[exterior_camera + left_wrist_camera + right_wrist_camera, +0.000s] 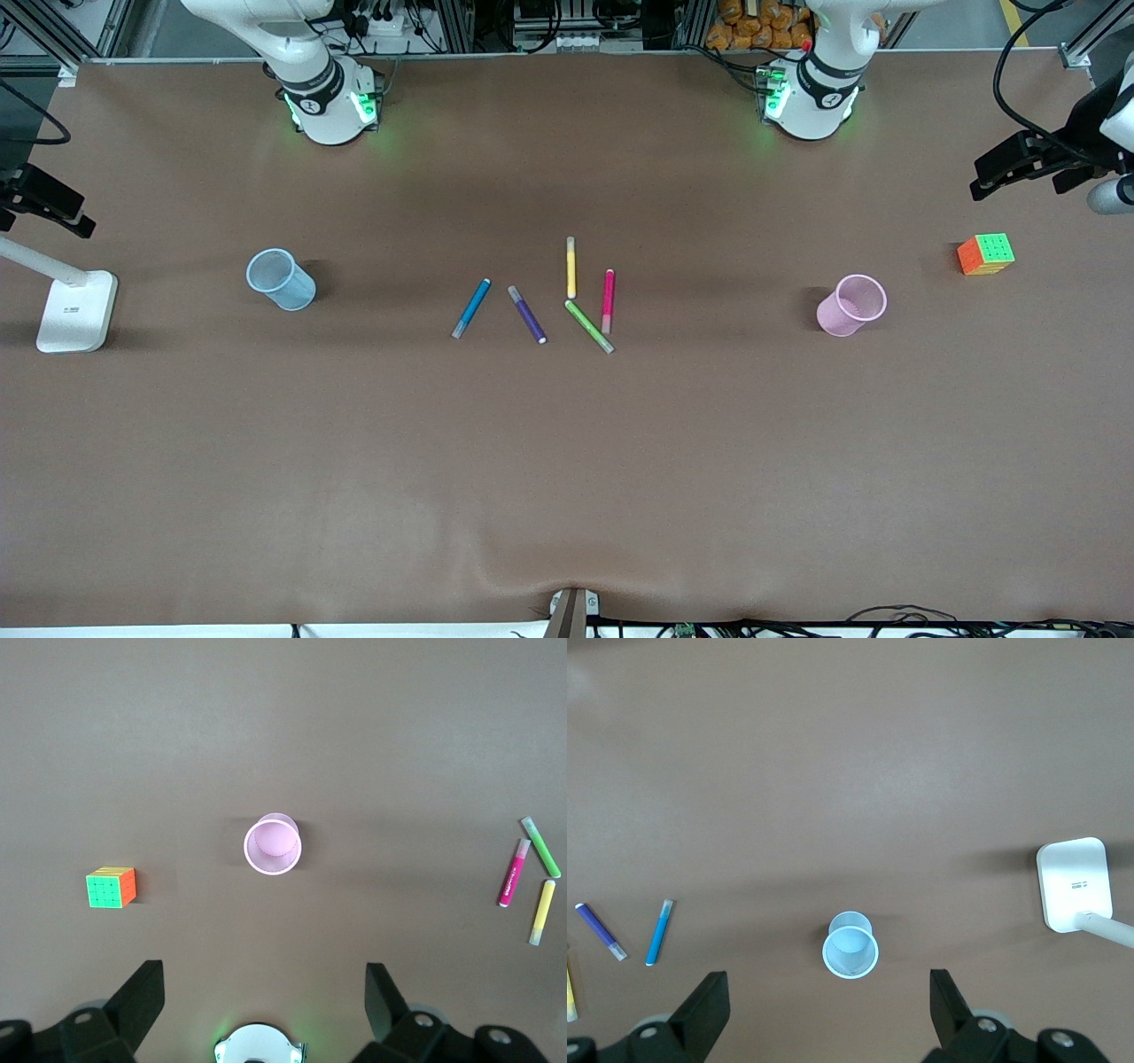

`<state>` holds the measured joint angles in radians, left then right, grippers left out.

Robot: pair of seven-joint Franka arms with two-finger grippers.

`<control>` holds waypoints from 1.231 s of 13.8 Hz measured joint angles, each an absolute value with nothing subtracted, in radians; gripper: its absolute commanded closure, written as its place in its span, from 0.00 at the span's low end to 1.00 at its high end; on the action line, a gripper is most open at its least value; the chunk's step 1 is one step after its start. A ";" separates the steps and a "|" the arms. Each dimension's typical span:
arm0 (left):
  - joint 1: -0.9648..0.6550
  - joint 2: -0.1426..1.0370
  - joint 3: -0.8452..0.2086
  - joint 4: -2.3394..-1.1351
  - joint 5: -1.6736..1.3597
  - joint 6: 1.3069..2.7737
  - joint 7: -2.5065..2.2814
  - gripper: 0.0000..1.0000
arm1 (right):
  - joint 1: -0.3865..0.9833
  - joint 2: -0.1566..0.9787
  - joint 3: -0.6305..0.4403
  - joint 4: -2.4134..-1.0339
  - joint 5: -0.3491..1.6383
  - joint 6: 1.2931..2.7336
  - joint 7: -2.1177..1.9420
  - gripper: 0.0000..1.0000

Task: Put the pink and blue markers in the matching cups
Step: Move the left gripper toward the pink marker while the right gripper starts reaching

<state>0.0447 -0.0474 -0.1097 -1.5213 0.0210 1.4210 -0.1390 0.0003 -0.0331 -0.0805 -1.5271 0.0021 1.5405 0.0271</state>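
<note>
The pink marker (608, 299) and the blue marker (471, 307) lie flat among other markers at the table's middle. The pale blue cup (281, 279) stands upright toward the right arm's end. The pale pink cup (852, 305) stands upright toward the left arm's end. Both grippers are at the edges of the front view. My left gripper (263, 1001) is open and empty, high over the table, looking down on the pink cup (273, 844) and the pink marker (513, 873). My right gripper (828, 1005) is open and empty, high over the blue cup (850, 950); the blue marker (659, 932) lies off to one side.
A purple marker (527, 314), a yellow marker (571, 267) and a green marker (589, 326) lie among the two task markers; the green one's end touches the pink marker. A colour cube (986, 253) sits past the pink cup. A white lamp base (75, 310) stands past the blue cup.
</note>
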 measured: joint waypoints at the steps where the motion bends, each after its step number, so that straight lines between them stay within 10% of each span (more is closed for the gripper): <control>1: 0.045 -0.047 -0.109 -1.521 0.021 1.420 -0.139 0.00 | 0.000 -0.033 -0.081 -1.527 0.002 1.541 0.027 0.00; 10: 0.040 -0.011 -0.106 -1.522 0.022 1.391 -0.126 0.00 | -0.001 -0.027 -0.083 -1.529 0.002 1.540 0.027 0.00; 17: -0.141 0.279 -0.146 -1.490 0.028 1.394 -0.191 0.00 | -0.002 0.104 -0.085 -1.540 0.001 1.541 0.027 0.00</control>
